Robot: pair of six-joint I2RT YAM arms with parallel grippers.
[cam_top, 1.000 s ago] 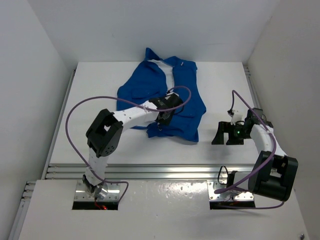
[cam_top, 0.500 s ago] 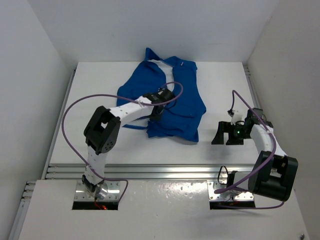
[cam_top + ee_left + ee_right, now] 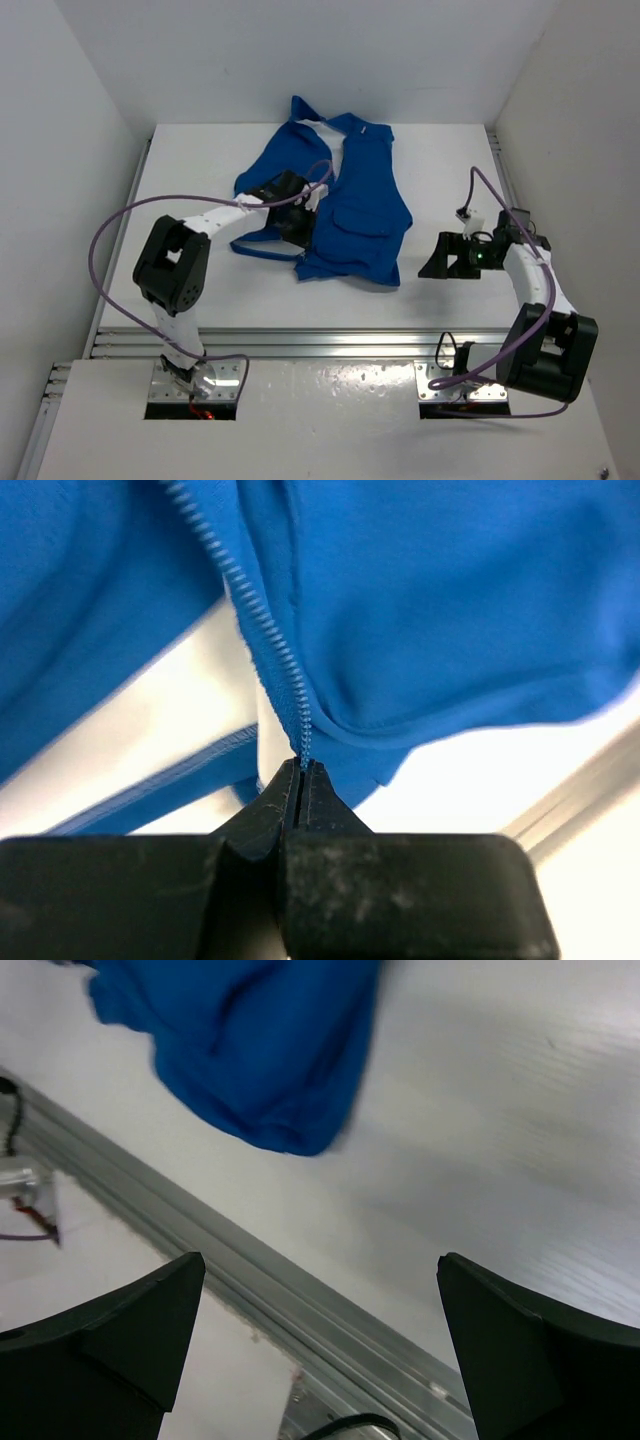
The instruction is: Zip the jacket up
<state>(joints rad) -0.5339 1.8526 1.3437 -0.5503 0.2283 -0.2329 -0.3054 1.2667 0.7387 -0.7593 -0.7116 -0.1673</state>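
Note:
The blue jacket (image 3: 365, 195) lies spread on the white table, its front open with white lining showing along the middle. My left gripper (image 3: 298, 218) sits on the jacket's lower left front. In the left wrist view the left gripper (image 3: 301, 766) is shut on the bottom end of the pale zipper (image 3: 262, 630), whose teeth run up and away from the tips. My right gripper (image 3: 437, 260) hovers over bare table to the right of the hem, jaws wide open. The right wrist view shows the right gripper (image 3: 320, 1260) holding nothing, with a corner of the jacket (image 3: 260, 1050) ahead.
An aluminium rail (image 3: 330, 340) runs along the table's near edge. White walls close in the table at the left, back and right. A purple cable (image 3: 110, 235) loops out from the left arm.
The left gripper has closed on the zipper's lower end. The right gripper has shifted slightly towards the jacket.

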